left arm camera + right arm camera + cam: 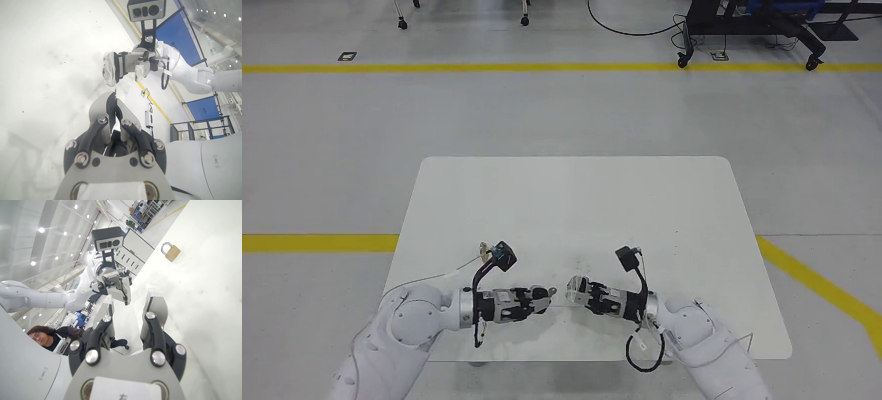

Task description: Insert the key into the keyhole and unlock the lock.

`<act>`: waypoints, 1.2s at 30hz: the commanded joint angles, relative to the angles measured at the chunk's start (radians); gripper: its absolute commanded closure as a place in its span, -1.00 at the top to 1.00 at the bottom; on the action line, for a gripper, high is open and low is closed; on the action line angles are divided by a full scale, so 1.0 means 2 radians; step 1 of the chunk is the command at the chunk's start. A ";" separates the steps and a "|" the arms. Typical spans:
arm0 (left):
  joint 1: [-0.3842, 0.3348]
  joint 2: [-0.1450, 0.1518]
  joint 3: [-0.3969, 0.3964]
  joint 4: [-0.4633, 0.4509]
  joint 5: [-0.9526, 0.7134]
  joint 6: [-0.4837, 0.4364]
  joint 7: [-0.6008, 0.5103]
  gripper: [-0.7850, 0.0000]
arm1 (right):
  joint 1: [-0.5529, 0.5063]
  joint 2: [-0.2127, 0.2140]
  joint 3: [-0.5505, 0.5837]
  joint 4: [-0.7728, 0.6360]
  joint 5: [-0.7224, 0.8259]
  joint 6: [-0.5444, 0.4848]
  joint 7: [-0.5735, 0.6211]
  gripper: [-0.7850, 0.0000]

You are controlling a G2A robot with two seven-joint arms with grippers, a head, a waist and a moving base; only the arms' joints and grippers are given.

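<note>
Key pinched in the left gripper, with the right gripper spread wide opposite it.
Both grippers hover face to face over the near middle of the white table, their tips close together. The left gripper's fingers are pressed together on the key. Its thin metal blade sticks out past the fingertips toward one cloth-wrapped finger of the right gripper; I cannot tell whether blade and finger touch. The right gripper holds nothing. The brass padlock, with a silver shackle, lies flat on the table beyond the left gripper, almost under its wrist camera.
</note>
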 commanded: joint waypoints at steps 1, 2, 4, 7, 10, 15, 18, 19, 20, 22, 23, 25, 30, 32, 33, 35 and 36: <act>0.000 0.001 0.003 -0.002 -0.007 0.000 -0.014 -1.00 | 0.001 0.000 -0.004 -0.001 0.001 -0.002 0.006 -0.16; 0.000 0.002 0.005 -0.001 -0.012 0.002 -0.021 -1.00 | 0.001 0.000 -0.006 -0.001 0.002 -0.003 0.011 -0.17; -0.003 0.002 0.013 0.002 -0.025 0.006 -0.036 -1.00 | 0.003 0.001 -0.010 0.000 0.004 -0.004 0.019 -0.20; -0.013 0.002 0.027 0.012 -0.041 0.015 -0.059 -1.00 | 0.006 0.002 -0.017 0.000 0.007 -0.010 0.032 -0.24; -0.023 0.002 0.038 0.020 -0.040 0.028 -0.065 -1.00 | 0.009 0.003 -0.021 0.002 0.013 -0.013 0.044 -0.28; -0.032 0.001 0.049 0.027 -0.037 0.038 -0.066 -1.00 | 0.014 0.005 -0.029 0.004 0.018 -0.017 0.060 -0.44; -0.036 0.002 0.054 0.029 -0.036 0.040 -0.065 -1.00 | 0.018 0.006 -0.034 0.006 0.016 -0.016 0.064 -0.52; -0.036 0.002 0.054 0.030 -0.036 0.040 -0.065 -1.00 | 0.018 0.006 -0.035 0.006 0.014 -0.015 0.064 -0.57; -0.038 0.002 0.056 0.030 -0.035 0.040 -0.066 -1.00 | 0.020 0.006 -0.037 0.006 0.012 -0.014 0.065 -0.60; -0.039 0.002 0.058 0.030 -0.035 0.040 -0.065 -1.00 | 0.021 0.006 -0.040 0.007 0.010 -0.014 0.065 -0.75; -0.040 0.003 0.059 0.031 -0.034 0.041 -0.065 -1.00 | 0.022 0.006 -0.041 0.007 0.009 -0.014 0.066 -0.81; -0.041 0.003 0.061 0.031 -0.033 0.042 -0.064 -1.00 | 0.023 0.007 -0.044 0.008 0.008 -0.014 0.066 -0.98; -0.043 0.005 0.064 0.031 -0.031 0.045 -0.062 -1.00 | 0.026 0.008 -0.048 0.008 0.004 -0.015 0.066 -1.00; -0.043 0.006 0.064 0.031 -0.030 0.044 -0.059 -1.00 | 0.026 0.009 -0.049 0.009 0.003 -0.015 0.064 -1.00; -0.043 0.006 0.063 0.031 -0.030 0.045 -0.058 -1.00 | 0.026 0.009 -0.049 0.009 0.002 -0.016 0.063 -1.00; -0.042 0.008 0.060 0.031 -0.030 0.045 -0.056 -1.00 | 0.026 0.010 -0.050 0.009 0.002 -0.017 0.060 -1.00; -0.042 0.008 0.059 0.031 -0.031 0.045 -0.055 -1.00 | 0.026 0.010 -0.050 0.009 0.002 -0.018 0.060 -1.00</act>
